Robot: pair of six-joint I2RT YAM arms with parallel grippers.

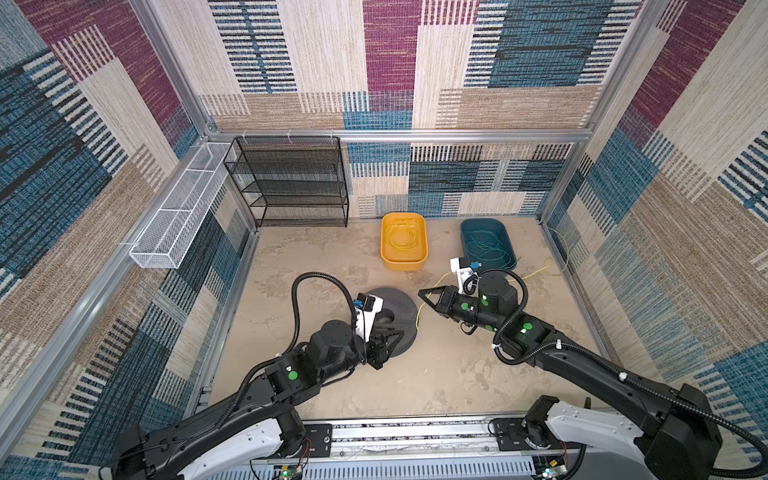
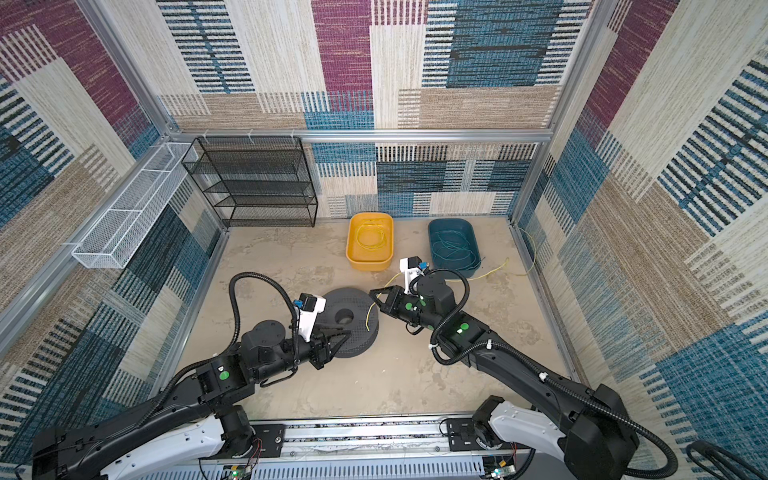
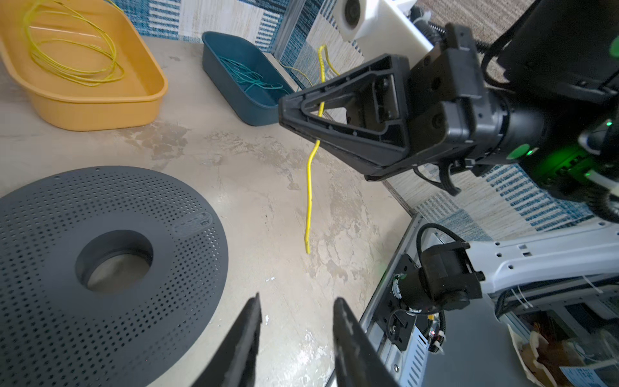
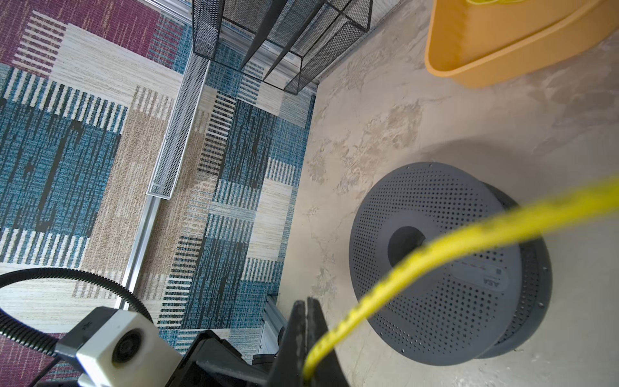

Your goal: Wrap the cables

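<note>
right gripper [image 3: 284,115] pinched on the cable [image 3: 310,201], tail dangling just beside the spool [image 3: 167,201]; left gripper [image 3: 297,301] part-open, empty, near spool; best to take the tail low, near its tip, before winding.

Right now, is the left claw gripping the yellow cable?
No, the left claw stands open and empty, while the shut right claw pinches the yellow cable.

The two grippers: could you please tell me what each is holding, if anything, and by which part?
The right gripper is shut on the yellow cable near its free end, whose tail hangs below the jaws. The left gripper, jaws apart, holds nothing.
</note>
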